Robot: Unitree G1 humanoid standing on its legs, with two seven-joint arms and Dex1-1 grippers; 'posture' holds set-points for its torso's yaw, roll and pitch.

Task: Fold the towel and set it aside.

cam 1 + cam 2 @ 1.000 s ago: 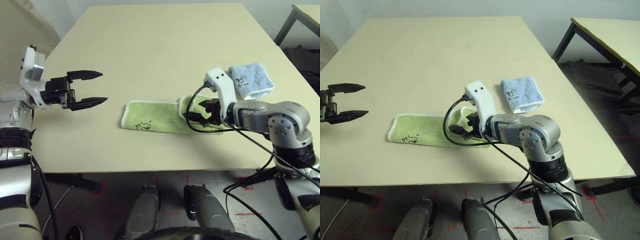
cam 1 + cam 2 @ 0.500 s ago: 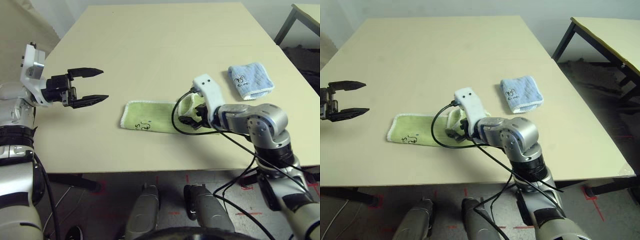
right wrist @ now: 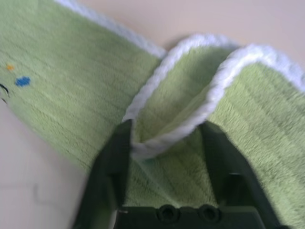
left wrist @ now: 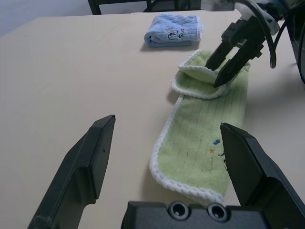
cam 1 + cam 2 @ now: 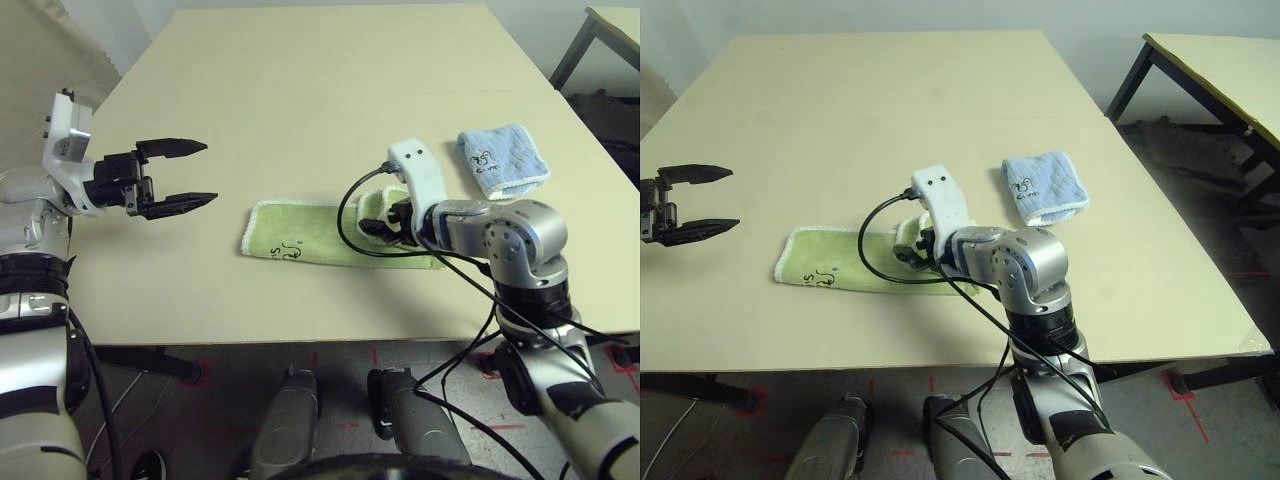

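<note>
Left wrist view shows the green towel (image 4: pixel 205 143) lying as a long strip on the worktop (image 4: pixel 71 71); the right gripper (image 4: pixel 228 62) is closing on its raised end, the left gripper (image 5: pixel 180 175) spread empty. Folding over and setting aside remain.

Left gripper (image 5: pixel 195 174) hovers wide open, well left of the towel (image 5: pixel 300 235), while right gripper (image 4: pixel 228 65) is closing on its raised fold.
</note>
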